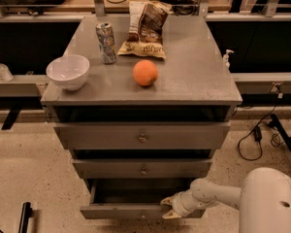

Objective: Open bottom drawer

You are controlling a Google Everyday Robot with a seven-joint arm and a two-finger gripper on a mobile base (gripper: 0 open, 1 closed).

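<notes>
Bottom drawer pulled out, gripper on its front edge

The grey metal bottom drawer [116, 211], lowest and slimmest of three flat fronts under the grey metal table [194, 67], stands pulled out well past the mid-sized drawer front [143, 169] and the tall top drawer front [142, 137], its dark inside showing. The white robot arm [218, 195] reaches in from the lower right, and its gripper [166, 208] sits at the top edge of the bottom drawer's front, right of centre. The pale fingers [165, 201] are apart, one above the edge and one on the outer face, letting go of the front panel between them. On the table stand a white round bowl [68, 72], a silver drinks can [105, 42], a crinkled chip bag [145, 29] and an orange ball-shaped fruit [145, 73].
</notes>
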